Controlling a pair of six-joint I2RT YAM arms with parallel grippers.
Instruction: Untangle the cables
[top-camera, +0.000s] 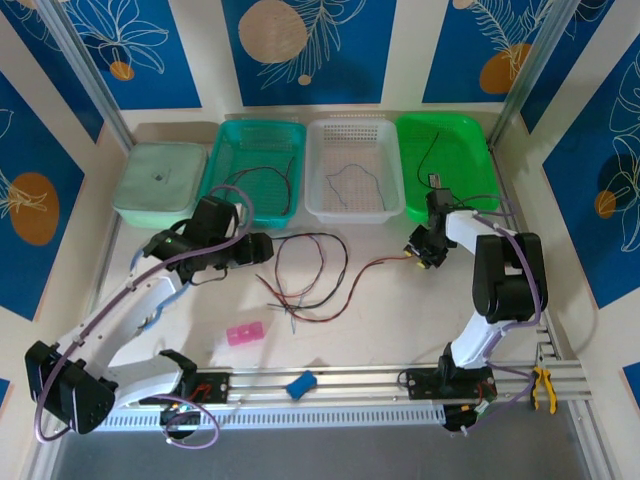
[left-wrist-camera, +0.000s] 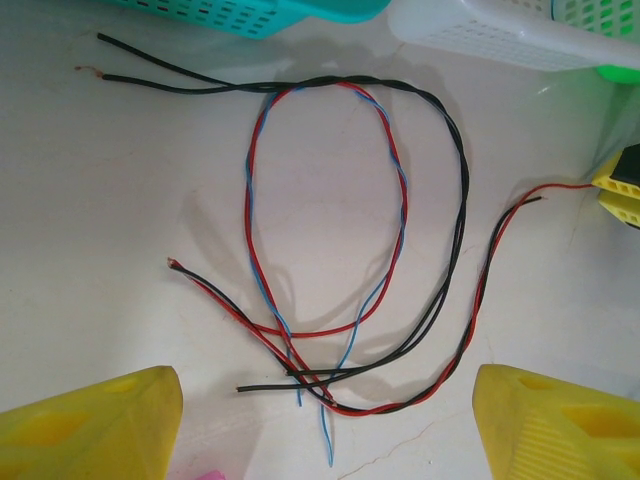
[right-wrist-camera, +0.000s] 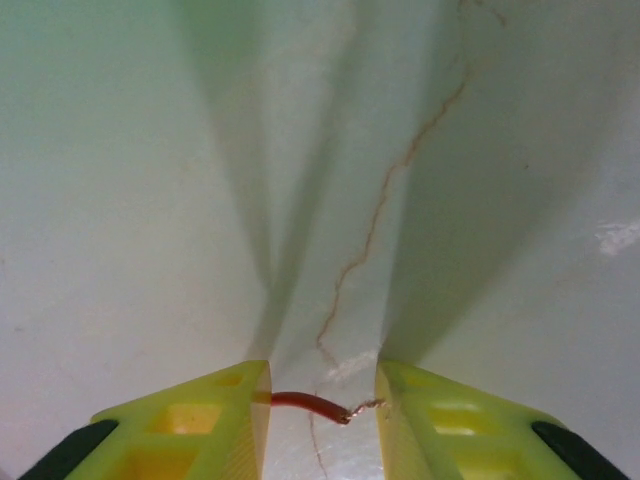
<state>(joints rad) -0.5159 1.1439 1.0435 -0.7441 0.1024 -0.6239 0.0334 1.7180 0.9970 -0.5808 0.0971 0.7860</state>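
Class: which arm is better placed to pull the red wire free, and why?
Right: the right gripper straddles the bare end of the red wire; the left gripper hovers open above the tangle.

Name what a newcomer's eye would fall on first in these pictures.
First, the tangle of red, black and blue cables looping in the middle of the white table, with the open left pincer just left of it. Next, the right pincer to the tangle's right, one red wire end lying between its parted fingers. Along the far edge stand a teal basket, a white basket and a green basket, each with a wire inside.
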